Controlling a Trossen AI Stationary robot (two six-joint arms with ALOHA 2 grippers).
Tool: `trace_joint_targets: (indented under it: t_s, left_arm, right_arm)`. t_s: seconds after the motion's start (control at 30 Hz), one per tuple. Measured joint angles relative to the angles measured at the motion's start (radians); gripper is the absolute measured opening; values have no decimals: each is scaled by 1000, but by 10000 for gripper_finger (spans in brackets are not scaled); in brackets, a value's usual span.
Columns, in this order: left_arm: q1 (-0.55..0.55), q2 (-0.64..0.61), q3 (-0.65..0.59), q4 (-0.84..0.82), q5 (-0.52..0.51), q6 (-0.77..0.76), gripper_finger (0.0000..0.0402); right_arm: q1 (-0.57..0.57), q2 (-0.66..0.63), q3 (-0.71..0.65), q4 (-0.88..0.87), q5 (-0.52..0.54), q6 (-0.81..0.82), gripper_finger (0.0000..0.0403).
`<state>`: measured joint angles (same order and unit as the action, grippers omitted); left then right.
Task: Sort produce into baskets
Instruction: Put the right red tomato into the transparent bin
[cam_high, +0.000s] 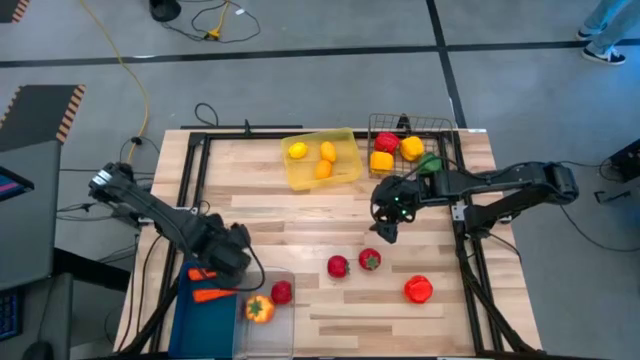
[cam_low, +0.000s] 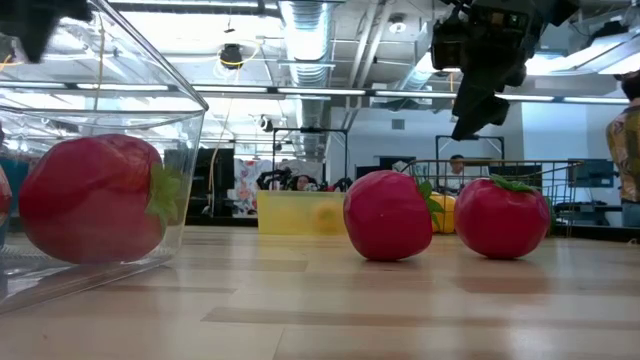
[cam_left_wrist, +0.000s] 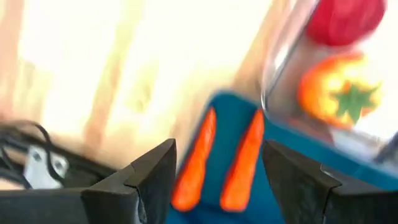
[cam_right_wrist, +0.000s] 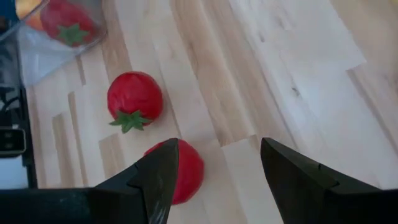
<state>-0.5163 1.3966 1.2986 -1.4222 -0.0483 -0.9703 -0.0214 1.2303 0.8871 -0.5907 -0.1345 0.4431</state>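
Above two loose tomatoes mid-bench, the right hand hangs spread and empty, apparently lining up a pick; the left hand, spread, hovers over carrots in the blue bin.

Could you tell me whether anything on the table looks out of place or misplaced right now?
Nothing is spilled or damaged. The clear bin holds a red tomato alongside an orange one, while peppers sit in the wire basket. Two tomatoes and a red pepper lie loose on the table, unsorted.
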Motion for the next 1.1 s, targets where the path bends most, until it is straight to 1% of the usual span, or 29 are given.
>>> trace_joint_targets:
  t_s: [0.1,0.23,0.33,0.5,0.57,0.63,0.77,1.1]
  left_arm:
    - [12,-29,5,9,-83,-10,224]
    - [31,-32,5,25,-155,-4,224]
    - [47,-21,5,60,-192,50,224]
    - [78,-21,4,183,-248,173,224]
    - [94,-20,4,224,-254,221,224]
    - [107,-20,4,253,-253,261,224]
    - [136,-20,4,295,-252,311,224]
    - [173,-20,4,297,-246,339,224]
  right_arm:
    - [44,0,0,0,0,-25,256]
    - [127,0,0,1,0,-56,256]
    - [189,0,0,2,0,-56,256]
    - [273,1,0,4,4,-59,256]
    - [301,1,-1,4,26,-60,256]
    - [325,10,-1,5,76,-60,256]
    - [362,50,-1,14,131,-62,256]
    - [359,183,-1,24,136,-58,256]
